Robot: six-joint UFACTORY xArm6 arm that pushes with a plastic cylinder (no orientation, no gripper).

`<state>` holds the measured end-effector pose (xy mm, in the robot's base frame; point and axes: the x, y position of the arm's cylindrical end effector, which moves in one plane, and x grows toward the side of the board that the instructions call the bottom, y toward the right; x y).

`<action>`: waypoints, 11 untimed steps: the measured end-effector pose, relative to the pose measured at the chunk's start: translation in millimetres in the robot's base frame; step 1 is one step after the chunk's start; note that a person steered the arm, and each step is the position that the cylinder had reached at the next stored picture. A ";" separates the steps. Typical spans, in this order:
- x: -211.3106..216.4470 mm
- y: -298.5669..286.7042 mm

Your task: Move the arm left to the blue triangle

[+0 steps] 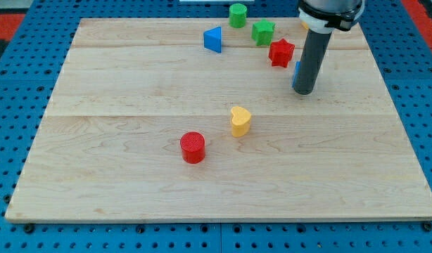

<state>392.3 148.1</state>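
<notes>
Near the board's top edge, left of centre, sits the blue triangle point(213, 39). My tip point(304, 92) rests toward the top-right corner (no claw fitted, just a bare rod); target lies leftward, slightly farther up, past the red star point(281, 53).

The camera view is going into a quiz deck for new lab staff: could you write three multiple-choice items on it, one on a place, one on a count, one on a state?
1. Where is the blue triangular block relative to my tip?
A. toward the view's upper left
B. toward the view's bottom right
C. directly under it

2. How many red blocks lie on the wooden board?
A. none
B. two
C. four

3. Is my tip touching the yellow heart-shaped block?
A. yes, pressing on it
B. no, it stands apart
C. the block is stacked on it

Answers: 1 A, the triangle lies far to the view's left, higher up. 2 B, a red cylinder and a red star-shaped block. 3 B, bare wood separates them.
</notes>
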 end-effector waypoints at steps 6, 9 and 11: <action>42.5 2.2; 1.9 -95.8; -125.1 -216.8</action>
